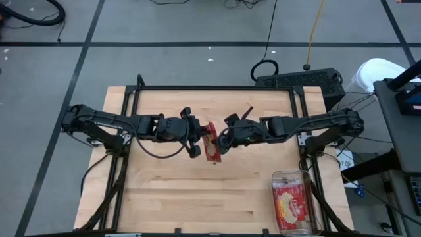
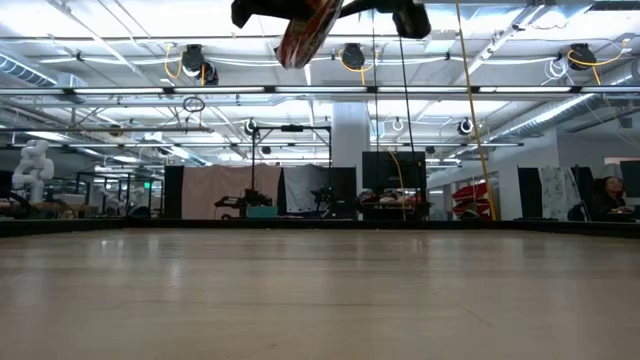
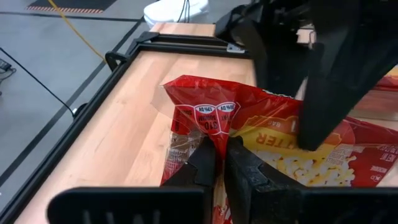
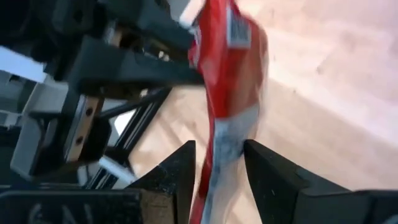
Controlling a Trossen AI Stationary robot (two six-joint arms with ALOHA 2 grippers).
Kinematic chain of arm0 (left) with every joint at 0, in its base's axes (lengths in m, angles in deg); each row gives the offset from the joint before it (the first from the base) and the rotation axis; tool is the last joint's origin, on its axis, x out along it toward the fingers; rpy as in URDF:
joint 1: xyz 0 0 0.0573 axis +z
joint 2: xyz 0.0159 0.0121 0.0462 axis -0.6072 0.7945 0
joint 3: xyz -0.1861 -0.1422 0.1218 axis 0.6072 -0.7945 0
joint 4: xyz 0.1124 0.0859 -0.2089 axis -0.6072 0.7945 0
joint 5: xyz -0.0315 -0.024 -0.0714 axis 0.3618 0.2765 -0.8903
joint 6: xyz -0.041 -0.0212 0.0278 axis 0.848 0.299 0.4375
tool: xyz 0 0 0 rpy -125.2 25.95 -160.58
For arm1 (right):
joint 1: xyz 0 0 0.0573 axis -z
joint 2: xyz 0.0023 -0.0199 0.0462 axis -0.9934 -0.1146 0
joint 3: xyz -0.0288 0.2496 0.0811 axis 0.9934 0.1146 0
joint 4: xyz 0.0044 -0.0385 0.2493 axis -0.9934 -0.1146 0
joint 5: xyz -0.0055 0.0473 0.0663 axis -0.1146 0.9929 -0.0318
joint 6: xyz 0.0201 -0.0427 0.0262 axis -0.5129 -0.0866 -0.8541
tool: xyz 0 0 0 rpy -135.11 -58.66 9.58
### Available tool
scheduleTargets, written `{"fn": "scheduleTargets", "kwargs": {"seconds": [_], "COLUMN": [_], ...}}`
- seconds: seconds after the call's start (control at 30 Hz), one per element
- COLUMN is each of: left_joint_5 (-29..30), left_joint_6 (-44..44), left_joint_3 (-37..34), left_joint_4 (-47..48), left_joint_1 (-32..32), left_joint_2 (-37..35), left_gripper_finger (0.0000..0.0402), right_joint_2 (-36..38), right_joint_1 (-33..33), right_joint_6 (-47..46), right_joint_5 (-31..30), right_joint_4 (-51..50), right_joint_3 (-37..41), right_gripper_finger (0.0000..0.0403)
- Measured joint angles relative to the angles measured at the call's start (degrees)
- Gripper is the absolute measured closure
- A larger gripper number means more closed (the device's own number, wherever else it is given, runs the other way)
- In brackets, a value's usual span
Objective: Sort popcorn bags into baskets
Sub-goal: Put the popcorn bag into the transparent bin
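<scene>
One red popcorn bag (image 1: 212, 142) hangs in the air above the middle of the table, high at the top of the low view (image 2: 305, 32). My left gripper (image 1: 198, 137) comes from the table's left and is shut on it. My right gripper (image 1: 222, 137) comes from the table's right and is open. Its two fingers stand on either side of the bag's right-hand edge (image 4: 219, 155); I cannot tell whether they touch it. The clear basket (image 1: 276, 179) rests on the table's near right corner with popcorn bags (image 1: 293, 205) lying inside. My left gripper pinches the bag's left-hand edge (image 3: 219, 134) between its two fingers (image 3: 202, 167), and the foil creases where they meet it. The fingers come from the table's left, slanting a little downward. The bag is lifted clear of the table, standing on edge and tilted.
Black frame rails (image 1: 125, 118) run along the table's left, far and right sides. Bare wood (image 1: 197, 197) stretches across the near half, left of the basket. A black device (image 1: 299, 80) and cables lie on the floor beyond the far right corner.
</scene>
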Motion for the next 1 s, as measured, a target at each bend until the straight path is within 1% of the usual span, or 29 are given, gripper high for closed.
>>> {"fn": "scheduleTargets", "kwargs": {"seconds": [0.07, 0.2, 0.27, 0.37, 0.43, 0.5, 0.57, 0.63, 0.7, 0.77, 0.83, 0.93, 1.0], "left_joint_5": [0.0, 0.2, 0.5, 0.6, 0.6, 0.6, 0.5, 1.3, 4.0, 7.0, 8.3, 8.5, 5.9], "left_joint_6": [0.2, 0.2, 0.3, 2.3, 5.4, 9.3, 11.6, 14.0, 17.0, 23.1, 29.6, 35.5, 35.7], "left_joint_3": [0.0, 0.0, 0.0, 0.0, 0.0, 0.0, 0.0, 0.0, 0.2, 0.2, 0.2, 0.2, 0.1], "left_joint_4": [0.0, -0.2, -0.2, -0.2, -0.3, -0.6, -1.2, -1.1, -0.1, 3.7, 7.7, 14.6, 17.3], "left_joint_1": [0.0, 0.1, 0.1, 0.2, 0.1, 0.1, -0.1, -0.6, -0.9, -0.7, 0.5, 2.3, 3.4], "left_joint_2": [0.0, 0.0, 0.0, 0.0, 0.0, 0.0, -0.5, -1.7, -3.1, -4.9, -7.0, -9.4, -10.2], "left_gripper_finger": [0.0381, 0.0378, 0.0377, 0.0377, 0.0376, 0.0368, 0.0346, 0.031, 0.0265, 0.0218, 0.0174, 0.0126, 0.0108], "right_joint_2": [-0.1, 0.0, -0.1, 0.0, 0.0, -0.1, 0.2, 0.4, 1.1, 2.3, 3.9, 6.6, 8.5], "right_joint_1": [0.4, 1.9, 2.5, 3.2, 3.4, 3.4, 3.4, 3.5, 3.7, 3.9, 4.1, 4.3, 4.4], "right_joint_6": [1.7, 3.0, 4.3, 6.0, 7.0, 8.2, 8.2, 7.9, 8.0, 8.5, 8.8, 10.6, 11.1], "right_joint_5": [-1.7, -1.8, -1.8, -1.6, -1.5, -1.5, -1.5, -1.5, -1.4, -0.4, -0.4, -0.8, -1.7], "right_joint_4": [0.8, -0.6, -0.7, -0.1, -0.1, -0.2, -0.9, -1.7, -3.5, -5.6, -7.4, -9.1, -9.7], "right_joint_3": [0.0, 0.0, 0.0, 0.0, 0.0, 0.0, 0.0, 0.0, 0.0, 0.1, 0.1, 0.1, 0.1], "right_gripper_finger": [0.0271, 0.0283, 0.0303, 0.0344, 0.0376, 0.0393, 0.039, 0.0384, 0.0384, 0.0388, 0.0394, 0.0397, 0.0395]}}
